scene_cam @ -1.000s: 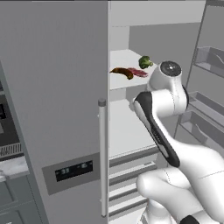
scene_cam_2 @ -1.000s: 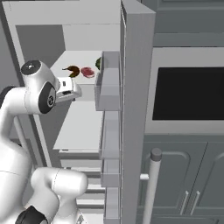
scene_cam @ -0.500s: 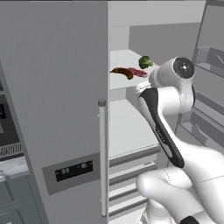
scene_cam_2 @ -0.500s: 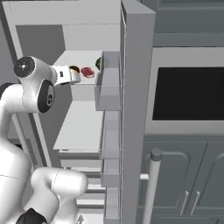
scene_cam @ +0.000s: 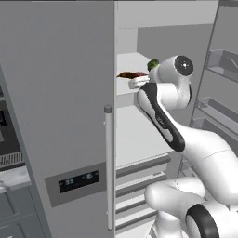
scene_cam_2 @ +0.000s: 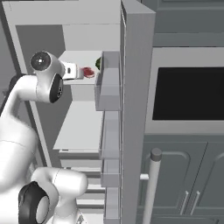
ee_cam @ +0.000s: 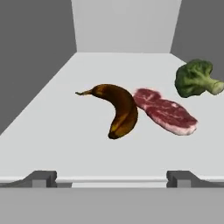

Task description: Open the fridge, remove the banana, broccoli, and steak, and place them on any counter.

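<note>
The fridge (scene_cam: pixel 56 116) already stands open and the reach for the first item is in hand; the gripper (ee_cam: pixel 111 177), jaws wide apart and empty, faces the upper shelf (ee_cam: pixel 52 131) where the banana (ee_cam: pixel 118 111) lies nearest, the steak (ee_cam: pixel 166 113) touching its side and the broccoli (ee_cam: pixel 194 78) just beyond. The next move calls for advancing and closing on the banana alone; the steak crowds it, and the door bins (scene_cam_2: pixel 107 83) stand near the arm's side.

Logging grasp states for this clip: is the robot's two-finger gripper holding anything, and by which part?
Nothing is held. The gripper is open in front of the brown overripe banana on the white fridge shelf.
</note>
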